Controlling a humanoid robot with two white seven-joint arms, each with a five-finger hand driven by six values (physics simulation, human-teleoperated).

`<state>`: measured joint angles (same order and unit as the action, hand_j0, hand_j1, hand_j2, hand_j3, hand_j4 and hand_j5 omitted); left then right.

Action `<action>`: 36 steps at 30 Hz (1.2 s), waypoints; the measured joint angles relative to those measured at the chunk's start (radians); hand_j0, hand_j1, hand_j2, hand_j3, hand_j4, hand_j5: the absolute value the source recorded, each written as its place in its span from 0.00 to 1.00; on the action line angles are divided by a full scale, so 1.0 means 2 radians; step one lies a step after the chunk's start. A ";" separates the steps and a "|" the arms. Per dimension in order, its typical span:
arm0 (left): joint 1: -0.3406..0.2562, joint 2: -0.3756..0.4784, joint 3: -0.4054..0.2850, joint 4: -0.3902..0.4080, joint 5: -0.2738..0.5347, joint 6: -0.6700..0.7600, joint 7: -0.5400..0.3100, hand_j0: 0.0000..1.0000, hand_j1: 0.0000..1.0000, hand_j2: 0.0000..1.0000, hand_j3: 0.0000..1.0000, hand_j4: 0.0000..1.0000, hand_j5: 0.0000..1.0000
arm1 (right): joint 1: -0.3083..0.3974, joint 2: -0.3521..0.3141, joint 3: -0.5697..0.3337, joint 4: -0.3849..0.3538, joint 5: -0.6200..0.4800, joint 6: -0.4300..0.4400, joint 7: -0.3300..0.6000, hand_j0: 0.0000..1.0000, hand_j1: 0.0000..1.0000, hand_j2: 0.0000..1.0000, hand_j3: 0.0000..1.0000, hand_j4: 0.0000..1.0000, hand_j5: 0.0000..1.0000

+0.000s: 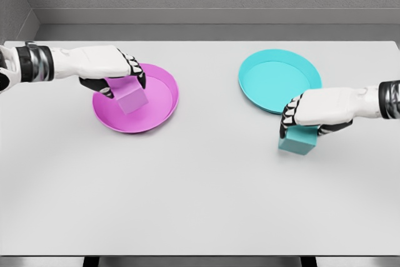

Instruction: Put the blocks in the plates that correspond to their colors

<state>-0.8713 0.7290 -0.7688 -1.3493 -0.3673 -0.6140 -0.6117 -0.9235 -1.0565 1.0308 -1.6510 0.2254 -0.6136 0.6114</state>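
A magenta plate (159,101) lies at the left of the white table. Over it my left hand (122,82) is shut on a magenta block (131,99), which hangs tilted just above the plate's inside. A cyan plate (275,76) lies at the right. Just in front of its near rim, my right hand (303,126) is shut on a cyan block (298,142), fingers curled over its top and sides. Whether this block touches the table I cannot tell.
The white table (200,204) spreads wide toward its front edge. A grey wall runs along the back and the left side.
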 measured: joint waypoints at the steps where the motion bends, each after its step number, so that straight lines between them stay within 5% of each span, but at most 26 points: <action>1: 0.000 -0.006 0.000 0.007 -0.004 0.000 0.000 0.51 0.51 0.51 0.51 0.51 0.51 | 0.001 0.000 -0.006 0.002 0.000 0.000 0.000 0.65 0.65 0.65 0.65 0.65 0.65; 10: 0.001 -0.026 -0.004 0.031 -0.025 0.000 0.000 0.56 0.56 0.56 0.56 0.56 0.56 | -0.007 0.012 -0.054 0.053 -0.006 0.000 0.000 0.67 0.67 0.67 0.67 0.67 0.67; 12: 0.001 -0.028 -0.005 0.036 -0.028 0.000 0.000 0.63 0.63 0.63 0.63 0.63 0.63 | -0.021 0.023 -0.063 0.073 -0.013 0.000 0.000 0.67 0.67 0.67 0.67 0.67 0.67; 15: 0.001 -0.030 -0.005 0.039 -0.029 0.000 0.000 0.91 0.91 0.91 0.91 0.91 0.91 | -0.044 0.053 -0.073 0.113 -0.019 0.000 0.000 0.68 0.68 0.68 0.68 0.68 0.68; 20: 0.001 -0.031 -0.006 0.042 -0.029 0.000 0.000 0.97 0.97 0.97 0.97 0.97 0.97 | -0.073 0.111 -0.079 0.184 -0.023 0.000 0.000 0.69 0.69 0.69 0.69 0.69 0.69; 21: 0.001 -0.031 -0.006 0.043 -0.029 0.000 0.000 0.98 0.98 0.98 0.98 0.98 0.98 | -0.076 0.120 -0.080 0.198 -0.023 0.000 0.000 0.73 0.73 0.73 0.73 0.73 0.73; 22: 0.001 -0.031 -0.006 0.043 -0.029 0.000 0.000 0.99 0.99 0.99 0.99 0.99 0.99 | -0.075 0.127 -0.082 0.208 -0.022 0.000 0.000 0.92 0.92 0.92 0.92 0.92 0.92; 23: 0.001 -0.031 -0.006 0.044 -0.029 0.000 0.000 0.99 0.99 0.99 0.99 0.99 0.99 | -0.070 0.131 -0.090 0.216 -0.022 0.000 0.000 1.00 1.00 1.00 1.00 1.00 1.00; 29: -0.002 -0.031 -0.005 0.044 -0.025 0.000 0.000 1.00 1.00 1.00 1.00 1.00 1.00 | -0.064 0.128 -0.138 0.232 -0.021 0.000 0.000 1.00 1.00 1.00 1.00 1.00 1.00; 34: 0.006 0.008 -0.001 0.038 0.070 0.000 0.000 1.00 1.00 1.00 1.00 1.00 1.00 | -0.020 0.117 -0.143 0.218 -0.017 0.000 0.000 1.00 1.00 1.00 1.00 1.00 1.00; 36: 0.041 0.040 -0.001 0.036 0.135 0.000 0.000 1.00 1.00 1.00 1.00 1.00 1.00 | -0.019 0.115 -0.143 0.209 -0.017 0.000 0.000 1.00 1.00 1.00 1.00 1.00 1.00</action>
<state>-0.7885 0.8086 -0.7705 -1.2768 -0.0971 -0.6144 -0.6115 -0.9618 -0.8266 0.7450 -1.2322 0.1914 -0.6141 0.6114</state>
